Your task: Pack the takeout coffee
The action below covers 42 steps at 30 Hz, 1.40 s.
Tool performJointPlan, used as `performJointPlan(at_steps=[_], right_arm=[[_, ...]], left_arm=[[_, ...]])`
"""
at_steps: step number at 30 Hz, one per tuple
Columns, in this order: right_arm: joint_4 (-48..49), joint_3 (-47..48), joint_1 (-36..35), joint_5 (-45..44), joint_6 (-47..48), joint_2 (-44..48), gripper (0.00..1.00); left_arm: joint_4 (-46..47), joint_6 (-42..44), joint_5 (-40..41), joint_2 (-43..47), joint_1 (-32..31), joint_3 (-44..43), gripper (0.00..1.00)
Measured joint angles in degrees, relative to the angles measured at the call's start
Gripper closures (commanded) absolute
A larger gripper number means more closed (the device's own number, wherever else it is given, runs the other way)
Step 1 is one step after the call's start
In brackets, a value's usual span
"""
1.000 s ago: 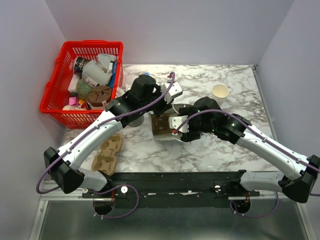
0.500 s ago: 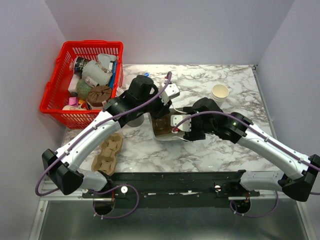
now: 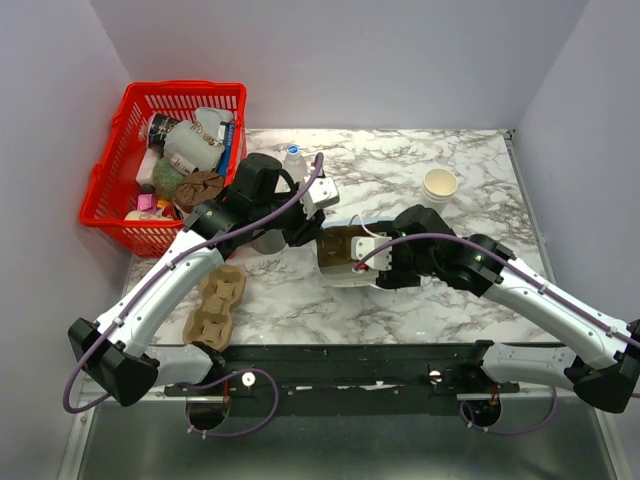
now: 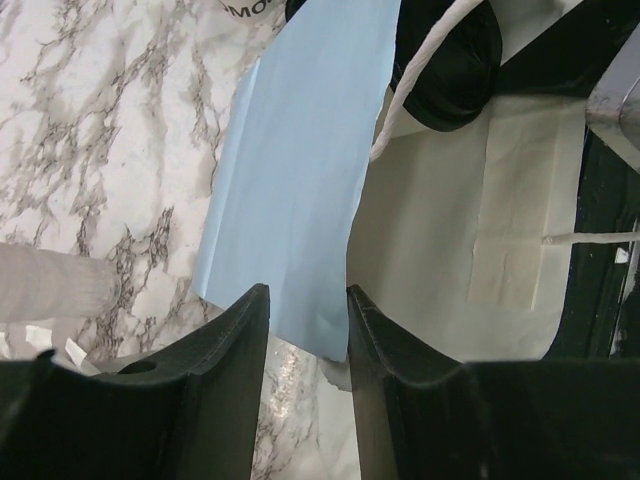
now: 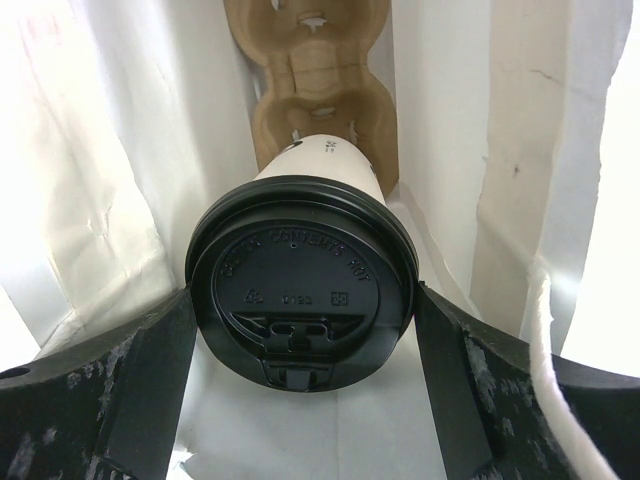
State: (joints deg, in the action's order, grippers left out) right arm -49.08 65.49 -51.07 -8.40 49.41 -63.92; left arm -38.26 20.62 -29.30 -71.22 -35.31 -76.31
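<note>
Nearest the arm bases, a spare pulp cup carrier (image 3: 215, 305) is seen lying flat on the marble table (image 3: 470, 290), just beside the left arm. Farther in, at mid-table, an open white paper bag (image 5: 110, 170) is shown, with the right gripper (image 5: 305, 300) set within its mouth. In the right wrist view the takeout coffee cup (image 5: 318, 158) is seen inside the bag. It is clamped between the two fingers, which are pressed against opposite sides of its black lid (image 5: 300, 270). Beyond the cup's base a second brown carrier (image 5: 315, 60) is seen deeper in the bag; whether the cup is seated in a socket cannot be told. At the bag's far-left side the left gripper (image 4: 307, 295) is shown with its fingers parted. The lower edge of a pale paper panel (image 4: 300, 180) lies in the gap, not pinched. Farther back, a lidless cream cup (image 3: 440, 184) stands apart on the right. A clear water bottle (image 3: 293, 158) is seen beyond the left arm, and the far-left corner is occupied by a red basket (image 3: 185, 88) of assorted items.
</note>
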Motion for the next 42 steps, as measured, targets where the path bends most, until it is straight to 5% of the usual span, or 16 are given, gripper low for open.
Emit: performJointPlan(at_steps=[13,32,42], right_arm=[[-1.3,6.4,0.0,-1.1,-1.6,-4.9,0.99],[-6.8,16.3,-2.2,-4.2,-3.9,-10.4,0.99],[-4.8,12.4,-2.2,-1.1,-3.1,-12.0,0.99]], left_arm=[[4.3,-0.5,-5.0,-3.0,0.1,1.3,1.00],[12.3,-8.5,-5.7,-1.7,0.1,5.5,1.00],[13.6,-8.5,-5.7,-0.9,0.1,6.5,1.00]])
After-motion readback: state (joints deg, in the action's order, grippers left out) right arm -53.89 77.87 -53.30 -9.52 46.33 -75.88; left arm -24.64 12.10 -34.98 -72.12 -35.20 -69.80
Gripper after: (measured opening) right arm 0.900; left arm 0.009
